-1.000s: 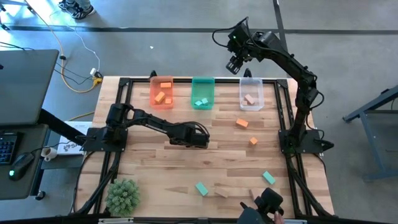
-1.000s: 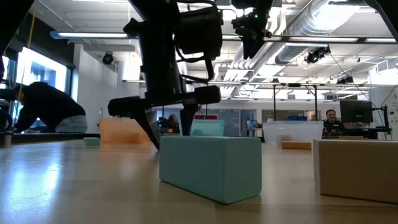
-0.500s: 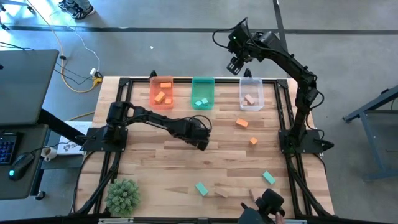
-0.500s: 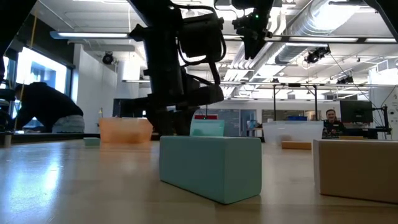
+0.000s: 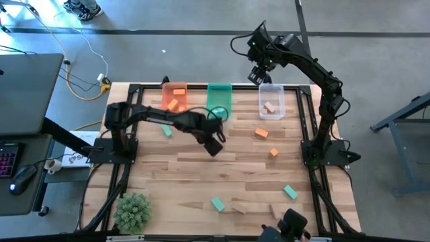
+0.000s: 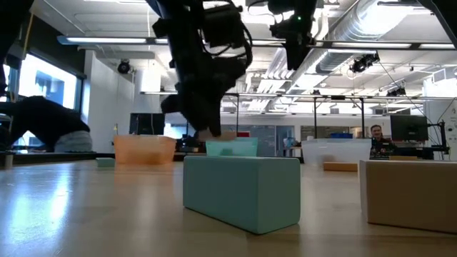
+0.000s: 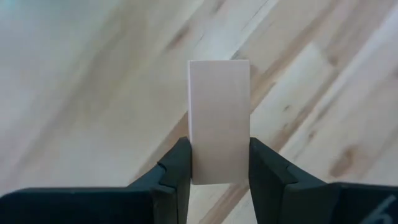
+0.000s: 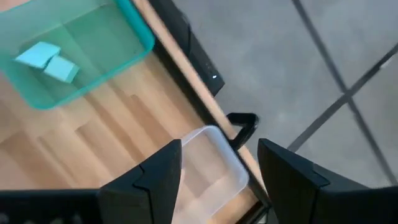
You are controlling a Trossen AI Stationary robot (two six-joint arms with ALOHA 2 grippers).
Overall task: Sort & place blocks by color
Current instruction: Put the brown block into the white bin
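My left gripper [image 5: 214,148] hangs over the table's middle, shut on a pale tan block [image 7: 219,112]. Far back on the right, my right gripper [image 5: 257,75] stands open high above the clear bin [image 5: 271,103], nothing between its fingers [image 8: 217,168]. Two orange blocks [image 5: 261,133] [image 5: 273,152] lie flat right of centre. One teal block [image 5: 166,132] lies near the orange bin [image 5: 175,99]. Two more teal blocks [image 5: 217,203] [image 5: 290,192] and tan blocks [image 5: 240,208] lie near the front edge. My left gripper pinches the tan block between its two fingers, one on each long side [image 7: 198,152], at one end of the block. The block's other end sticks out past the fingertips. The fingers point down at the table, and the low view shows them above it [image 6: 207,132].
The green bin [image 5: 218,101] holds two teal blocks [image 8: 46,59], the orange bin holds orange ones, and the clear bin holds a tan one. A green plant [image 5: 131,212] stands at the front left corner. A black frame [image 5: 309,128] runs around the table's edge.
My left gripper has shut on the tan block and risen from the table with it, and its arm has swung toward the far edge. That uncovers a teal block near the orange bin.
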